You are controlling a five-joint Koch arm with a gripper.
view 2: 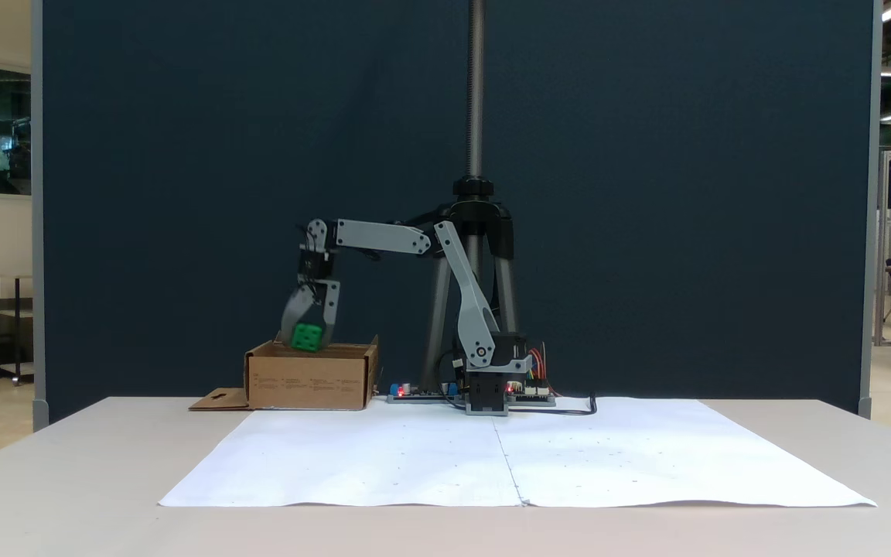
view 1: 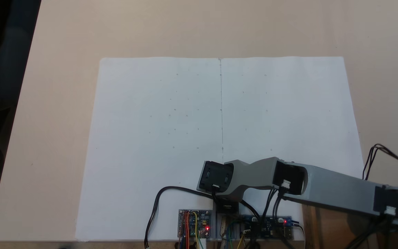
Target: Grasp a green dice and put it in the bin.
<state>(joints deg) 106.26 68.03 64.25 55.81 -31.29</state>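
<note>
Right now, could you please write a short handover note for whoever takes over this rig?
Gripper: shut on the green dice, hanging just above the open top of the cardboard box.
Box: on the table, left of the arm's base in a fixed view, beside the white paper.
Done: dice picked up and carried over the box.
Left: open the gripper to drop the dice in, then pull back.

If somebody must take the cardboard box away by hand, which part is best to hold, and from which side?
Probably the two short end walls of the bin, coming from the front: its long wall faces the camera. From above, the gripper, shut on the green dice, hangs at the rim. The flat flap looks too weak.
</note>
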